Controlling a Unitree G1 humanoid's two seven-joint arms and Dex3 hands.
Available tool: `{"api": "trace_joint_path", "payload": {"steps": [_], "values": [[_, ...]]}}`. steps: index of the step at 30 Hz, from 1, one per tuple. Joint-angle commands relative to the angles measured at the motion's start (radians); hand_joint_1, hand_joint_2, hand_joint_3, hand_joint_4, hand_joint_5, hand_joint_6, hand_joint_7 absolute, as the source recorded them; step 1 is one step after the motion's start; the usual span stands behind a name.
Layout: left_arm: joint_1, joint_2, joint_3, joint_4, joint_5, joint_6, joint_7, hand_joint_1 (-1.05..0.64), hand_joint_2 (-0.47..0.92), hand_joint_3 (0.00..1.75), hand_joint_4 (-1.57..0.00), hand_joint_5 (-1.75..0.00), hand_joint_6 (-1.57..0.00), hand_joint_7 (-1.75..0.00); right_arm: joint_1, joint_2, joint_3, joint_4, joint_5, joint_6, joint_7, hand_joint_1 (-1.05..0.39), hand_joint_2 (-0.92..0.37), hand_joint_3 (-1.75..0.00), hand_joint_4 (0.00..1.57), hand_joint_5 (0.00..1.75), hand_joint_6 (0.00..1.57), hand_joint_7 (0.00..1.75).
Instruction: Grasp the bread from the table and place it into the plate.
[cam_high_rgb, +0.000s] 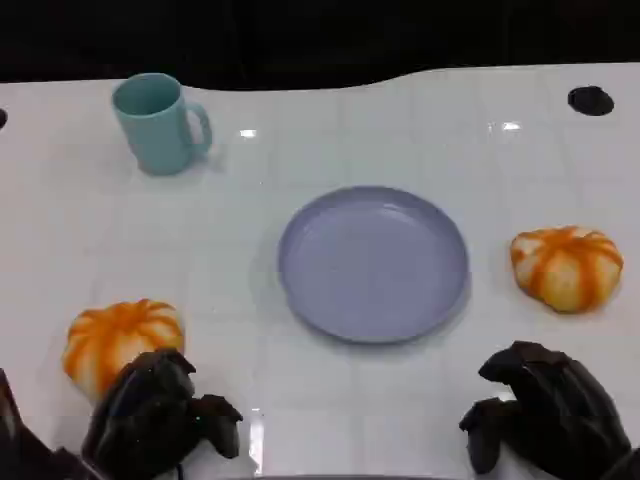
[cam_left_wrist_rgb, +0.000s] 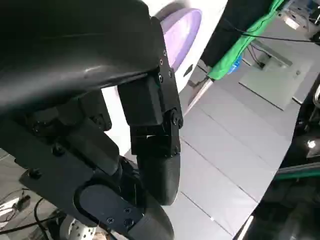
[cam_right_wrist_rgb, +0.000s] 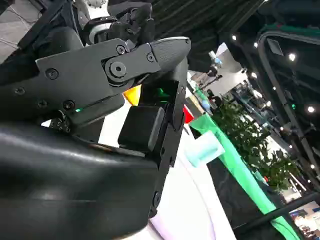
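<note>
Left robot hand (cam_high_rgb: 160, 415), fingers curled and holding nothing, sits just below the nearer bread (cam_high_rgb: 120, 340); plate (cam_high_rgb: 373, 262) lies up-right.

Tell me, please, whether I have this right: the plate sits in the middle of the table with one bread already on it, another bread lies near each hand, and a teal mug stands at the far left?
Not quite: the plate holds nothing, as the head view shows. The rest stands: one bread lies by the left hand, another bread lies beyond the right hand, and the teal mug stands far left.
</note>
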Motion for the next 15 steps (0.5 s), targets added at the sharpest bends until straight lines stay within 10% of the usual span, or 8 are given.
{"api": "trace_joint_path", "payload": {"steps": [1, 15], "values": [[0.007, 0.011, 0.001, -0.016, 0.004, -0.011, -0.005, -0.98, 0.53, 0.01, -1.57, -0.56, -1.57, -0.36, 0.006, -0.019, -0.001, -0.012, -0.001, 0.011, -0.009, -0.74, -0.91, -0.02, 1.53, 0.79, 1.57, 0.33], [0.009, -0.014, -0.012, -0.05, 0.011, -0.025, 0.026, -0.99, 0.55, 0.01, -1.57, -0.58, -1.57, -0.36, -0.028, -0.025, -0.006, 0.046, -0.004, -0.005, 0.011, -0.74, -0.91, -0.01, 1.52, 0.79, 1.57, 0.34]]}}
